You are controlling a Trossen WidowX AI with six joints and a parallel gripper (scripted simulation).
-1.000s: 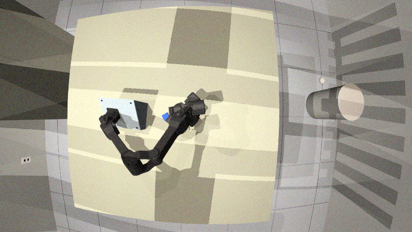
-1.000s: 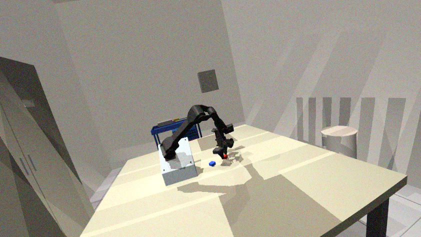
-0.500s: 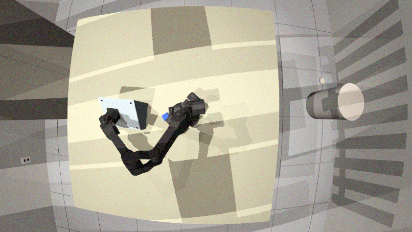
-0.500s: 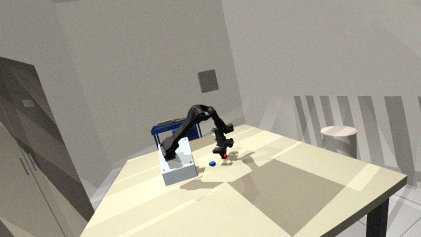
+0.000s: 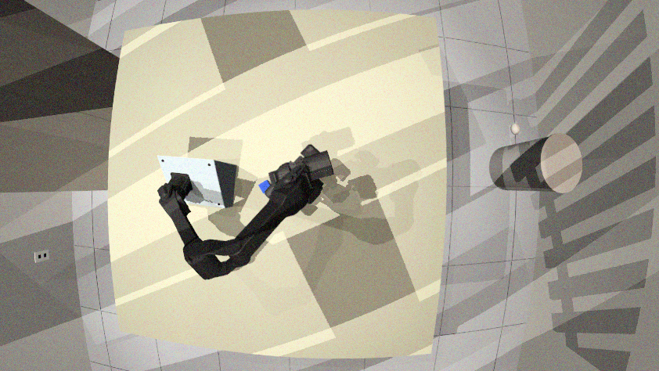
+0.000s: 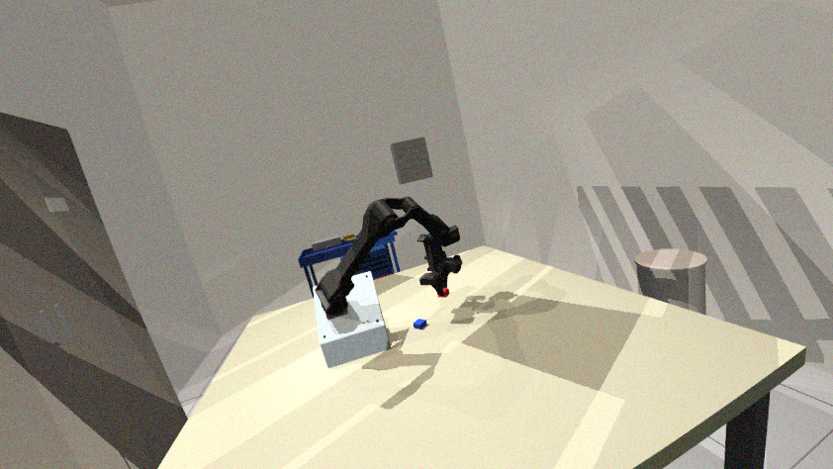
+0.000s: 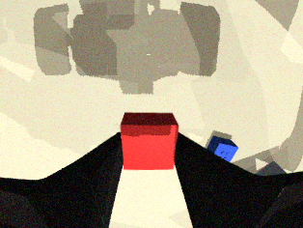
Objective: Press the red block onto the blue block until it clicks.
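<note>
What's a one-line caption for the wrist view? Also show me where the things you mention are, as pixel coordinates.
Red block [image 6: 443,292] [image 7: 149,147] clamped between the end effector's fingers [image 6: 436,287], blue block [image 5: 264,187] [image 6: 419,324] [image 7: 224,151] on the tabletop [image 5: 369,110] [image 6: 524,419] [image 7: 63,111] beyond the right-hand finger in frame.

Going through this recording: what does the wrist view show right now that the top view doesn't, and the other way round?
Only the wrist view shows the red block, clamped between the fingers of the hand.

Only the top view shows the arm's pale base box, the whole tabletop, the round-topped bin or stool and the wall outlet.

Both show the blue block, not under the red one, and arm shadows on the table.
</note>
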